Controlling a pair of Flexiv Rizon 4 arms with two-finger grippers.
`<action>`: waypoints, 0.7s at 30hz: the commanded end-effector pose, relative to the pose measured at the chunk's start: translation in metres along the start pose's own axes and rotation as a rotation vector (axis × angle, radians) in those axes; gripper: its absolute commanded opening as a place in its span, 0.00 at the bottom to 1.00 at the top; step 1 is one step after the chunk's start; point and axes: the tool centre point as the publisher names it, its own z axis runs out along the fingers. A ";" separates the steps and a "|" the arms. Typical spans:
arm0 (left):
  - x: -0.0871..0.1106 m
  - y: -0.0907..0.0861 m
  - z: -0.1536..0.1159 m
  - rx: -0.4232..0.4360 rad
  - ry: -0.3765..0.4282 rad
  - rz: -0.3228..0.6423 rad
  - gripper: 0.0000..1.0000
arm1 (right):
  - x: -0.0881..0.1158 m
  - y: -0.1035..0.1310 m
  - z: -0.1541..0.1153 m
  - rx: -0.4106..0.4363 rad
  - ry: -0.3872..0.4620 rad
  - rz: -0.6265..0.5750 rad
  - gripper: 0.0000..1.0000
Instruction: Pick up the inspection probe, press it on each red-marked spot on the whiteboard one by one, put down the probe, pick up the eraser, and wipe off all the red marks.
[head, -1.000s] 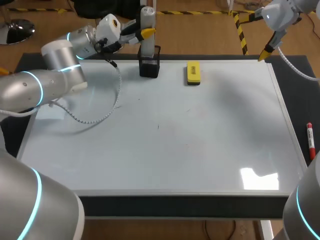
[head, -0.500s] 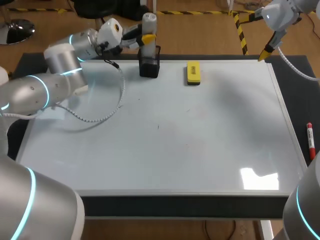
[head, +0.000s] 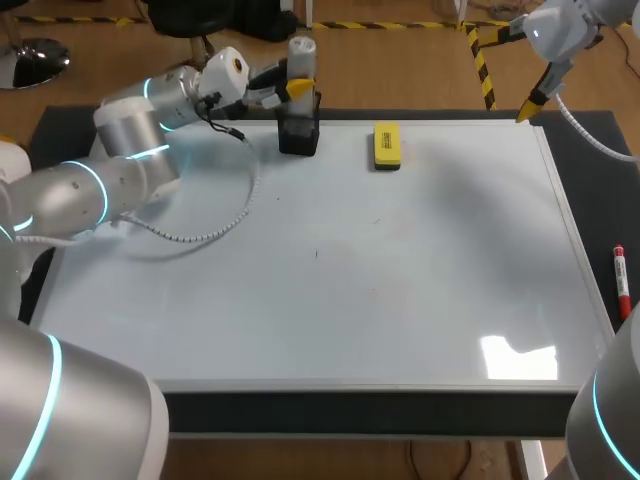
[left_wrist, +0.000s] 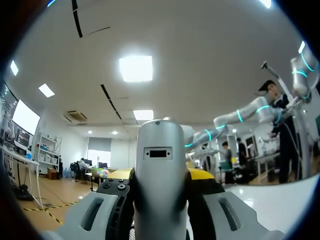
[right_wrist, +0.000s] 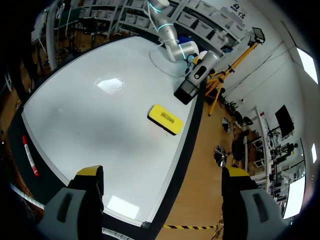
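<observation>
The inspection probe (head: 301, 62) stood upright at the far edge of the whiteboard (head: 330, 310), its foot at the black holder (head: 299, 133), and our left gripper (head: 297, 84) pinched it from both sides. We made out only faint specks on the board, no plain red marks, so we could not judge the pressing. The eraser (head: 386, 145) lay near the holder, so we judged the wiping still ahead. Our right gripper (right_wrist: 162, 172) hung spread above the far right corner. The board was glossy with glare, and a red marker (head: 620, 280) lay beside its right edge.
</observation>
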 end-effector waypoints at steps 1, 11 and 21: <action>-0.006 0.007 -0.002 0.012 0.053 -0.003 0.00 | -0.001 0.000 -0.001 0.001 0.006 -0.002 1.00; -0.006 0.012 -0.006 0.007 0.049 -0.006 0.00 | -0.001 0.000 -0.001 0.001 0.006 -0.002 1.00; 0.000 0.008 -0.001 -0.014 0.054 0.011 1.00 | -0.001 0.000 -0.001 0.001 0.006 -0.002 1.00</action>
